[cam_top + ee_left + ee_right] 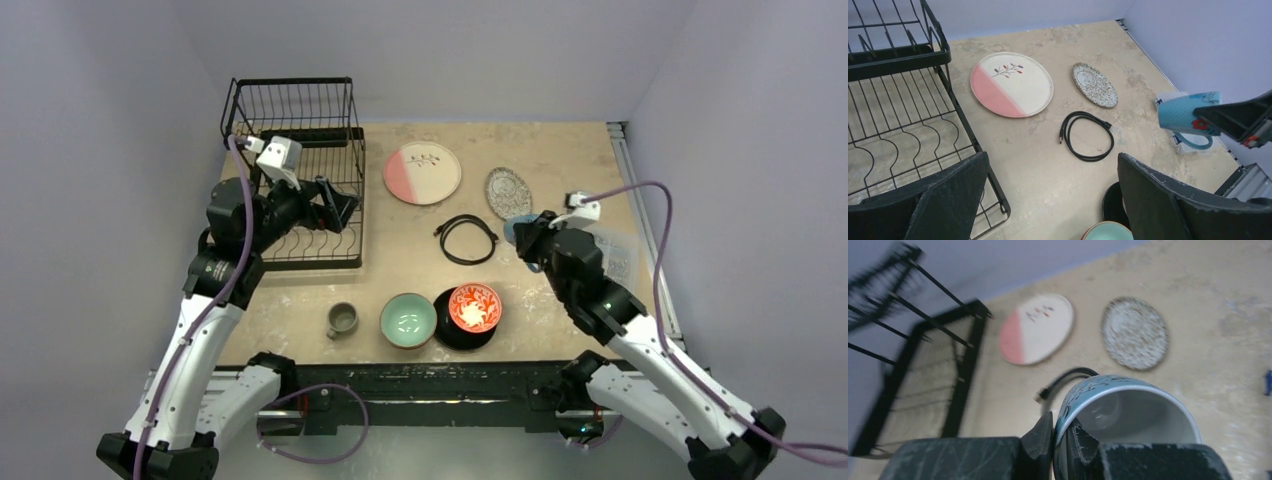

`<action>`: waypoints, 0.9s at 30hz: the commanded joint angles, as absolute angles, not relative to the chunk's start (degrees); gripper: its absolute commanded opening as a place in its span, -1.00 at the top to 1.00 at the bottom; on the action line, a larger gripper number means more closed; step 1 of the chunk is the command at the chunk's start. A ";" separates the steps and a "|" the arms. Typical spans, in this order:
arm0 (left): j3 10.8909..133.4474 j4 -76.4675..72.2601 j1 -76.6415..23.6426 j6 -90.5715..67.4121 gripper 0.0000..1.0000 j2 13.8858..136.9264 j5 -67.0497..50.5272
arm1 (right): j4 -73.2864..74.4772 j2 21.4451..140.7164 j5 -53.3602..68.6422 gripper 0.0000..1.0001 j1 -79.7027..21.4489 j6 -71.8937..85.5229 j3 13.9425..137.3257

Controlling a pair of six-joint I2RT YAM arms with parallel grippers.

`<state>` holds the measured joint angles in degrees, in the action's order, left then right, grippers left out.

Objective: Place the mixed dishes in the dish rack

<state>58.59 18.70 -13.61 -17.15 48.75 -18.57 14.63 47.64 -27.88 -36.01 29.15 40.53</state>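
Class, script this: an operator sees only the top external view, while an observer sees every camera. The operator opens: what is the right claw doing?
Observer: The right claw is shut on the rim of the blue mug, pinching its wall from inside and outside.
Operator: How does the mug sit?
Observer: Tipped sideways, handle pointing down.
Operator: And the left claw?
Observer: The left claw is wide open and empty.

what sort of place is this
Probably a robot test bench: bare walls box in the table, a left arm and a right arm are bolted at its near edge, and a dish rack sits on it.
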 commanded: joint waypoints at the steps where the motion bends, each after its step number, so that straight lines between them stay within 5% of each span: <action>1: 61.56 17.41 -13.97 -19.43 -0.99 50.76 -23.35 | -1.58 40.57 -16.36 1.00 -34.66 44.05 38.54; 5: 61.79 16.39 -14.34 -21.58 -0.99 52.91 -27.42 | -15.11 41.22 0.39 1.00 -30.74 60.34 35.19; 13: 63.08 15.77 -16.76 -22.30 -1.00 55.48 -34.96 | -84.64 62.70 13.46 1.00 -27.85 98.95 20.33; 27: 58.92 5.71 -18.72 -32.28 -0.86 59.18 -40.33 | -96.27 78.86 4.39 1.00 -36.48 100.33 33.32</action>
<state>60.29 13.69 -18.41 -27.11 58.96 -36.88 -81.34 77.25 8.64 -35.66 97.36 28.73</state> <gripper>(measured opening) 0.941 0.077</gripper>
